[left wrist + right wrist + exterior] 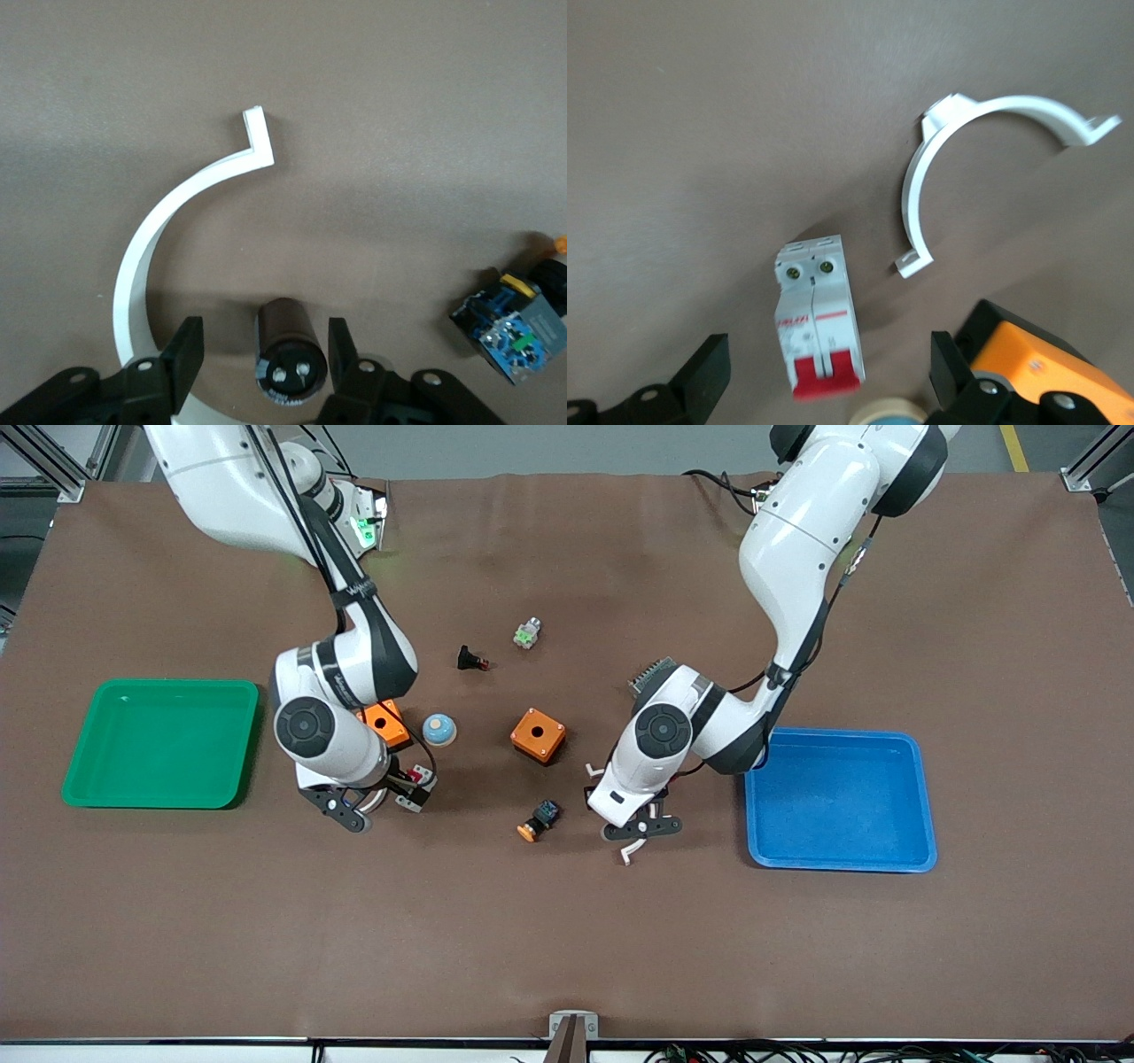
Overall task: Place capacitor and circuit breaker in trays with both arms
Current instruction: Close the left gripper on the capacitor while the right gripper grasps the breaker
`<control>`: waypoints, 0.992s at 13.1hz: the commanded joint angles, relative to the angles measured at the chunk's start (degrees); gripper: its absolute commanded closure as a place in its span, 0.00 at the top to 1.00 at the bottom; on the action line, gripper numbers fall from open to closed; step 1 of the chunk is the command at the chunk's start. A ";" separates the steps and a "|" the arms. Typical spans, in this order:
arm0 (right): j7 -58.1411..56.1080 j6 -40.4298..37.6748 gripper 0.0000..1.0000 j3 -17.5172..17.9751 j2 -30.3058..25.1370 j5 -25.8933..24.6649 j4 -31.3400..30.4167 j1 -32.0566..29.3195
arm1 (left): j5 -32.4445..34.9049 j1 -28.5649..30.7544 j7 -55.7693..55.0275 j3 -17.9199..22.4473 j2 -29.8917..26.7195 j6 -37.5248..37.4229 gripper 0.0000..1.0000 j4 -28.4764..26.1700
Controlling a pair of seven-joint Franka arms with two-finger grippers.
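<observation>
Left pincer (640,834): low over the middle of the tabletop, a little toward the edge by the front camera, fingers (184,347) parted and holding nothing. The capacitor (289,351) lay on its side between them, untouched on either flank as far as the left wrist view showed, its dotted end facing the wrist; the straddle judged a set-up for a sideways grip on the barrel. It could not be made out in the front view, being under the hand.

Right pincer (379,795): low over the tabletop toward the right arm's end, fingers (704,372) spread wide, holding nothing. The circuit breaker (817,315) lay flat in the gap, red switch end toward the wrist, clear of both fingers; likewise judged a pre-grasp.

Surroundings:
- Blue-black part with orange cap (539,819), just beside the left pincer.
- Orange box with a hole (538,734), mid-tabletop; a second orange box (386,723) partly under the right arm.
- Blue-and-cream dome (438,729), beside the second box.
- Blue tray (840,861), toward the left arm's end; green tray (161,801), toward the right arm's end. Both judged the likely drop-off points, one to each arm.
</observation>
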 commanded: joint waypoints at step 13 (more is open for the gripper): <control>-8.31 -11.42 0.03 -1.53 -6.86 -2.42 0.51 -1.79 | 1.27 -0.22 -2.23 1.10 -0.85 -0.12 0.00 1.20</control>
